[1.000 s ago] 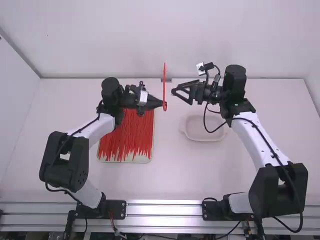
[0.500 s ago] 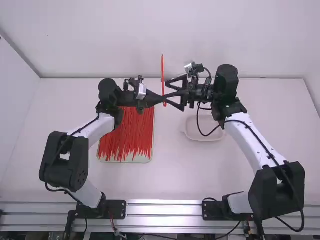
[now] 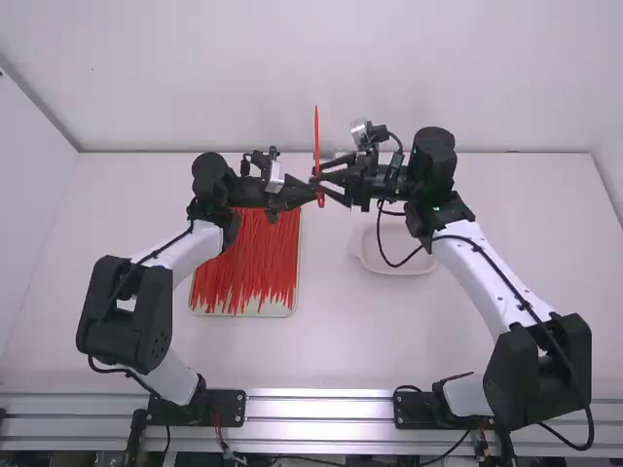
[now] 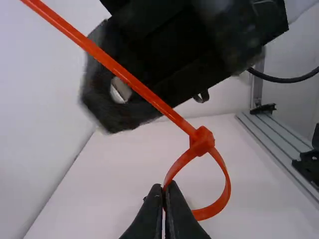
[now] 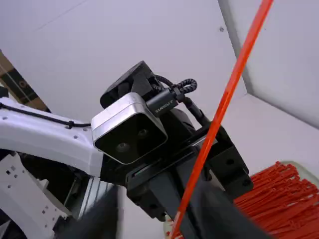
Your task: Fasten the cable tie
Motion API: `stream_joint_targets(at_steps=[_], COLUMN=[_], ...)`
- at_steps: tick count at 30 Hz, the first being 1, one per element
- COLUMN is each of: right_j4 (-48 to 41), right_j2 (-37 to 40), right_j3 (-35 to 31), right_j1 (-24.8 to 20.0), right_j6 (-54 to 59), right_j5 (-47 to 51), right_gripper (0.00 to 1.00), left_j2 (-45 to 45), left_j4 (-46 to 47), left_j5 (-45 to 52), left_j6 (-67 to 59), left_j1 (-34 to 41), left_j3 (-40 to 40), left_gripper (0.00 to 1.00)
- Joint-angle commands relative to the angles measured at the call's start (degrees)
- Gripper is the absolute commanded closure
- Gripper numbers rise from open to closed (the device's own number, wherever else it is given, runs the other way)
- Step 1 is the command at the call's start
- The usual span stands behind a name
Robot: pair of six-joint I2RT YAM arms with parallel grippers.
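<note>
— So, where is the cable tie [image 4: 201, 141]?
— Up off the counter [image 3: 331, 331], on the far side near the middle, between the two sets of jaws. Its tail is already through the head [image 3: 319, 202], making a small loop [image 4: 222, 185]. The free strap [image 5: 225, 104] stands nearly upright above it.
— Who has hold of it?
— The left jaws are pressed together, pinching the band of the loop just below the head.
— And the right jaws?
— They come at the tie from the right. They look spread, with the strap passing between them, and I cannot see them touching it.
— What else is on the counter?
— A tray [image 3: 243, 313] heaped with loose red ties [image 3: 248, 263] lies left of the middle, under the left arm [image 3: 175, 248]. A white dish [image 3: 394, 261] sits right of it, apart from the tray, under the right arm [image 3: 487, 272].
</note>
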State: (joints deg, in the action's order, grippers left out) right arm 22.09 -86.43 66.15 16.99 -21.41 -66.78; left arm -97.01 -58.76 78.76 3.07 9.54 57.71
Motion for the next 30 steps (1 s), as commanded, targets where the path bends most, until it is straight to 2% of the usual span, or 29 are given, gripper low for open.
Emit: stream_joint_targets(at_steps=[1, 3, 11, 16, 17, 18, 25, 28, 30], right_j4=[0.0, -0.3, -1.7, -1.5, -1.5, -1.5, -5.9, -15.9, -19.3], right_j2=[1.0, 1.0, 1.0, 1.0, 1.0, 1.0, 1.0, 1.0, 1.0], right_j3=[1.6, 1.6, 1.7, 1.7, 1.7, 1.7, 1.7, 1.7, 1.7], right_j1=[0.3, 0.3, -0.8, -3.4, -4.5, -5.0, -8.8, -12.2, -13.3], right_j6=[-1.1, -1.1, -1.2, -2.8, -2.8, -2.8, -1.0, 5.6, 7.6], right_j5=[1.0, 1.2, 0.8, 0.5, -0.3, -0.9, -2.2, 2.7, 5.4], right_gripper=[0.93, 1.00, 1.00, 1.00, 1.00, 1.00, 1.00, 1.00, 1.00], left_j2=[-0.3, -0.3, -0.3, -0.3, -0.3, -0.3, -0.3, -0.3, -0.3], left_j4=[-0.2, -0.2, -0.2, -0.2, -0.4, -0.5, -0.2, 0.3, 0.7], left_j5=[-0.2, -0.2, -0.4, -0.4, -1.6, -2.2, -3.2, -3.2, -3.2], left_j6=[0.2, 0.2, 0.6, 1.6, 3.8, 5.1, 6.6, 6.6, 6.6], left_j1=[-0.2, -0.2, -0.5, -0.5, -0.5, -0.5, -0.5, -0.7, -1.4], left_j3=[-0.8, -0.8, -0.8, -0.8, -0.8, -0.7, -0.6, -0.6, -0.5], left_gripper=[0.98, 0.98, 0.96, 0.85, 0.07, 0.01, 0.01, 0.01, 0.01])
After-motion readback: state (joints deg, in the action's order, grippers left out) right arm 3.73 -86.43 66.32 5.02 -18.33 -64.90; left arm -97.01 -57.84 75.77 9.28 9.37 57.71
